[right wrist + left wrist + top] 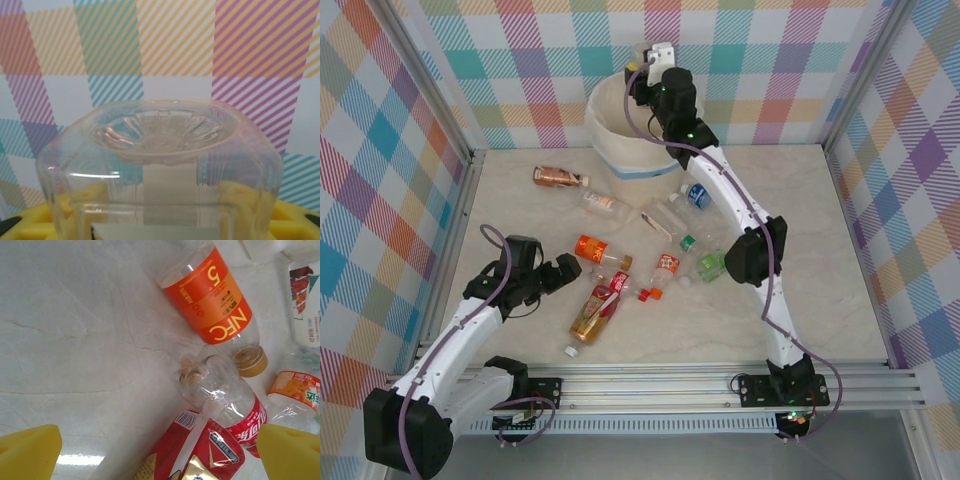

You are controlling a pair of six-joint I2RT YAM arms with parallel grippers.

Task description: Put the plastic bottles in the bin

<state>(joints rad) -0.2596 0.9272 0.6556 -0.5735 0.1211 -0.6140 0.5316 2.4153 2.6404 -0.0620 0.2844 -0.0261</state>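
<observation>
Nearest the arm bases, a small white cap (572, 351) sits on the end of an amber bottle. Just past it, the left gripper (567, 272) hangs low over the heap of bottles. Its yellow fingers (27, 452) are spread wide apart with nothing between them.

Right beside that gripper lies the amber bottle (592, 312) with a red and gold label. A crushed clear bottle (225, 400) with a red label rests against it, its base end by the cap of an orange-labelled bottle (212, 302) that lies on its side.

To the right are a red-capped bottle (663, 275) and a green bottle (705, 265), close together beside the right arm's elbow. Farther back, a blue-capped bottle (697, 195) and a pale clear bottle (605, 203) lie flat. A brown-labelled bottle (556, 177) sits apart on the left.

At the back wall stands the bin (615, 145), cream with a blue band. The right gripper (642, 72) is stretched out above its rim. In the right wrist view its yellow fingers (240, 200) are clamped on a square clear bottle (160, 145), seen base-first against the checked wall
</observation>
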